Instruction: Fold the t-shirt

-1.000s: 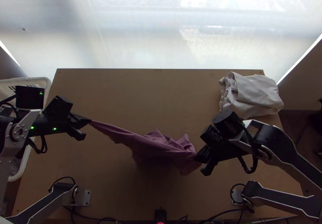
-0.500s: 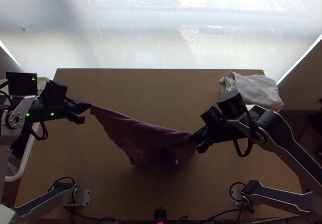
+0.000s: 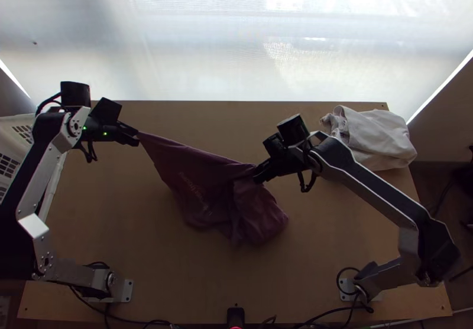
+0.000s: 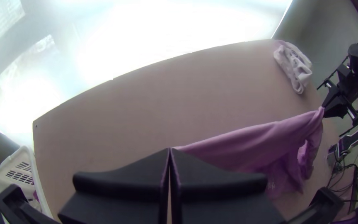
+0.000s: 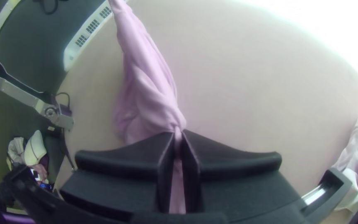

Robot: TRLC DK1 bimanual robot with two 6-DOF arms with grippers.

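- At the far left, by the edge of the light wooden table (image 3: 213,276), a white basket (image 3: 18,149) with slotted walls.
- Next, high at left over the table, the left gripper (image 3: 138,139), with fingers pressed together on a corner of the t-shirt (image 3: 198,190); in the left wrist view, cloth leading off from right at the tips of the left gripper (image 4: 170,149).
- In the middle, between both grippers, pulled into a long slanting upper edge, with purple cloth spreading below it towards the table's near side; smoother at left with pale print, bunched and folded over at right. Cannot tell how much rests on the table.
- Farther right, the right gripper (image 3: 256,175), with fingers clamped on a gathered part of the t-shirt; in the right wrist view, folds narrowing into the tips of the right gripper (image 5: 179,132) and a thin strip running on down between the fingers.
- At the far right, near the table's far corner and beyond the right gripper, a white cloth (image 3: 378,131), folded in a loose heap, apart from the t-shirt.
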